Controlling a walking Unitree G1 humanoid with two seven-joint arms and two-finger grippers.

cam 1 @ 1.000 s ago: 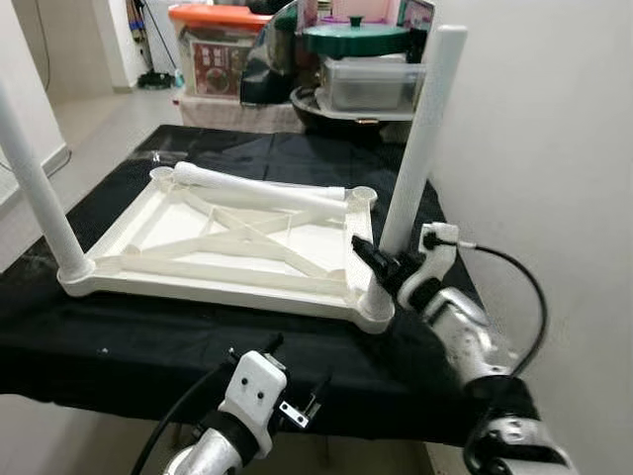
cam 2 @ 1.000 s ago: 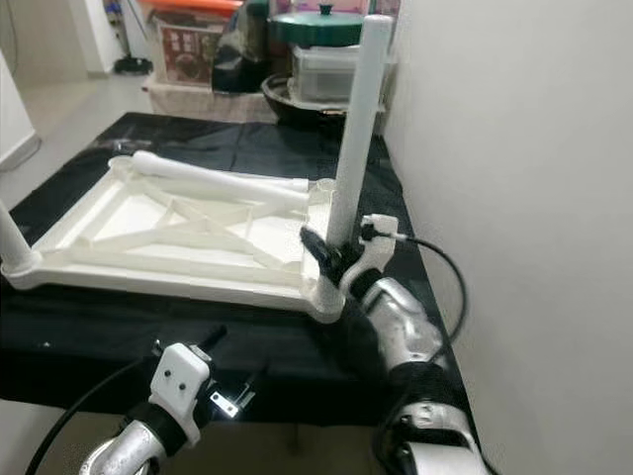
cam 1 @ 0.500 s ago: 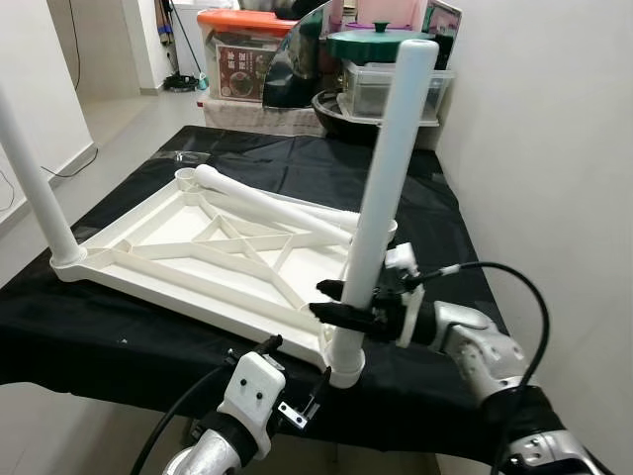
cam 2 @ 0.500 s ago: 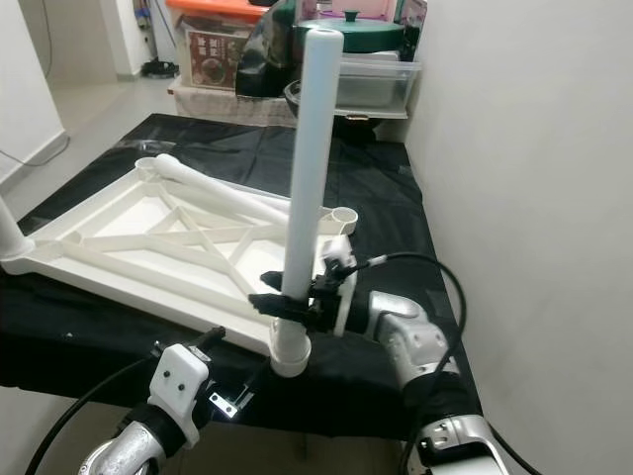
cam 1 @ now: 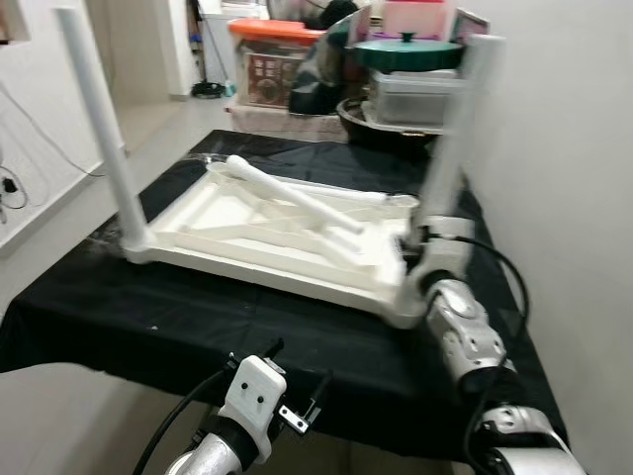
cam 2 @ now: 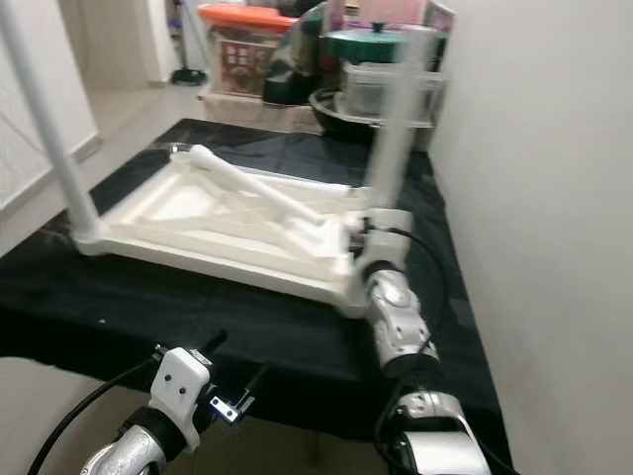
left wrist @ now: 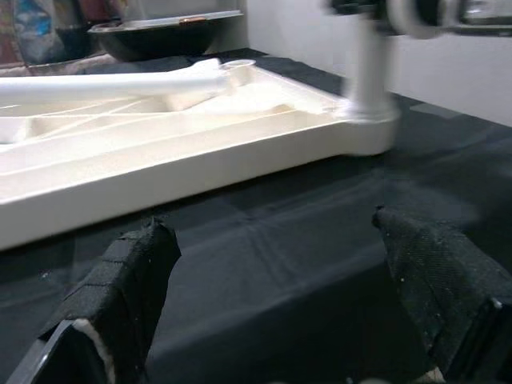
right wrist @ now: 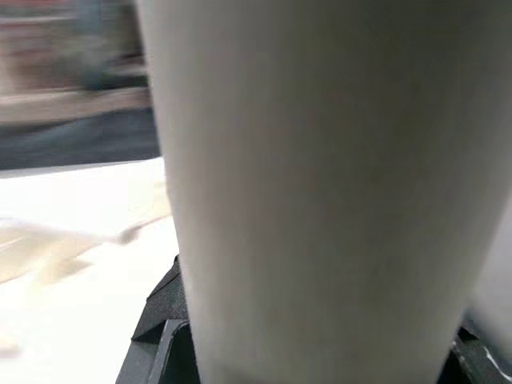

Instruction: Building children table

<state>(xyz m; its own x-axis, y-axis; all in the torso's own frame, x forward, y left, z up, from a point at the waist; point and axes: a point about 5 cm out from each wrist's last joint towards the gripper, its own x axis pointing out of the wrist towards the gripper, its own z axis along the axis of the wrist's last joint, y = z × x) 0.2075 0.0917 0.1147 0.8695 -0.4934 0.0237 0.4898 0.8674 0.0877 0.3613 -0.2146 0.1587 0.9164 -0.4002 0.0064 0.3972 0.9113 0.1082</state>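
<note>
Change: since half a second ago the tabletop frame (cam 1: 287,242) has swung round on the surface (cam 1: 119,317), so the corner with the gripped leg (cam 1: 450,163), then at the near edge, now sits further back by the wall; the head camera has also shifted.
Right pincer (cam 1: 420,247): closed round the lower part of the gripped leg just above its corner socket; in the right wrist view the white tube fills the gap between the black fingers (right wrist: 160,320).
Left pincer (left wrist: 280,304): spread open, holding nothing, low before the near edge of the surface, pointing at the frame's side rail.
Tabletop frame: lies underside up on the black cloth, ribs showing.
Second leg (cam 1: 99,124): stands upright in the near left corner.
Loose leg (cam 1: 287,193): lies diagonally across the ribs, not yet fitted.
Meaning for task: two legs appear seated and a loose leg remains; turning the frame probably brings the empty sockets within reach.
</note>
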